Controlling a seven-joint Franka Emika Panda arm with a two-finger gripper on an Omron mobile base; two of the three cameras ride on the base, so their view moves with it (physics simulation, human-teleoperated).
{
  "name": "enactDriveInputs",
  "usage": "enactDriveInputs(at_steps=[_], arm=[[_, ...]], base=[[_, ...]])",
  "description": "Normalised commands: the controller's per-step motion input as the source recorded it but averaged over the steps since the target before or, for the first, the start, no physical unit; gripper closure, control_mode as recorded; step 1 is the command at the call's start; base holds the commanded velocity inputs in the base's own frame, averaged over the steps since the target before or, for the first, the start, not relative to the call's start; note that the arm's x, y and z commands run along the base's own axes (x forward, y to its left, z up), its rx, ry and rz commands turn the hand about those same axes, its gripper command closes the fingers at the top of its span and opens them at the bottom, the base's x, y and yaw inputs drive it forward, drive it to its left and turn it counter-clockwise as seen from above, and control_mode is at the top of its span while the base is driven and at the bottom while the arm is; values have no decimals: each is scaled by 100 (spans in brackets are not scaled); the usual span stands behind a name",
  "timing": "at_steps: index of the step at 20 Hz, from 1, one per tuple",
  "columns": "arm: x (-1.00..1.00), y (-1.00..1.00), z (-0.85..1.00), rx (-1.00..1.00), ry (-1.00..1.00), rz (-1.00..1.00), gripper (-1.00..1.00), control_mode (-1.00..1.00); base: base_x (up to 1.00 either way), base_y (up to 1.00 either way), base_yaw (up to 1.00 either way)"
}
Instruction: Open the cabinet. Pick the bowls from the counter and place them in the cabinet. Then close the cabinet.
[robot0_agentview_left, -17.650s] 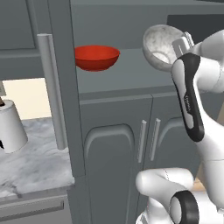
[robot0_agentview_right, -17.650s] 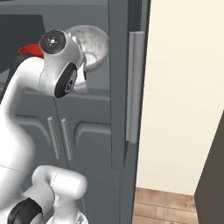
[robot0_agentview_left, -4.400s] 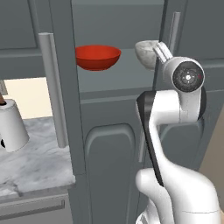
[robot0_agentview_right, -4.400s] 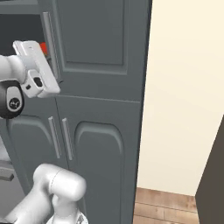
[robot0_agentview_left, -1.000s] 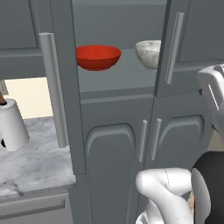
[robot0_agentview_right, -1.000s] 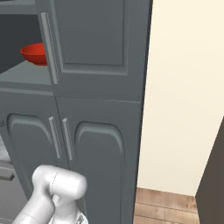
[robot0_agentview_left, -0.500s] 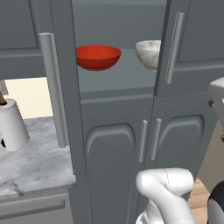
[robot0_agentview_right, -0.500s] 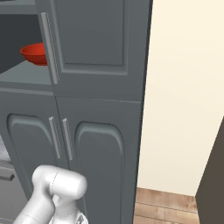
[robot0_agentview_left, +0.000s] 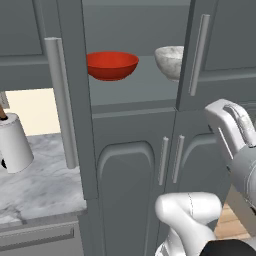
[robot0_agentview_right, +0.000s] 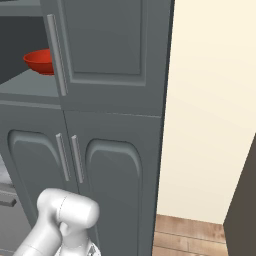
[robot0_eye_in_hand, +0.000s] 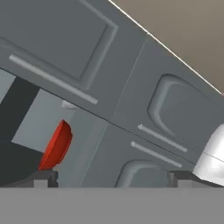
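both bowls sit on the cabinet (robot0_agentview_left: 140, 95) shelf: glossy red bowl (robot0_agentview_left: 112, 65), speckled marbled bowl (robot0_agentview_left: 169, 61) beside it. the gripper (robot0_eye_in_hand: 111, 177) is spread wide, empty. the right door (robot0_agentview_right: 105, 42) looks almost shut; the left door (robot0_agentview_left: 70, 90) stands open and could clip the smooth, shallow red bowl if swung hard.

white paper-towel roll (robot0_agentview_left: 14, 143) upright at left; arched lower doors (robot0_agentview_left: 127, 190) shut; wood floor (robot0_agentview_right: 200, 235) by cream wall (robot0_agentview_right: 210, 100).
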Motion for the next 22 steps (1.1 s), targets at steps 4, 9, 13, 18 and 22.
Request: enactDriveInputs(at_steps=[4,9,13,18,22], arm=[[-2,47,0,-9,-8,0,-100,-100],[-16,25,0,-7,-5,0,-100,-100],[-6,47,0,-10,0,0,-100,-100],[-8,33,1,-9,0,0,-100,-100],[-26,34,11,-9,0,0,-100,-100]], base=[[0,0,0],[0,0,0],[0,0,0],[0,0,0],[0,0,0]])
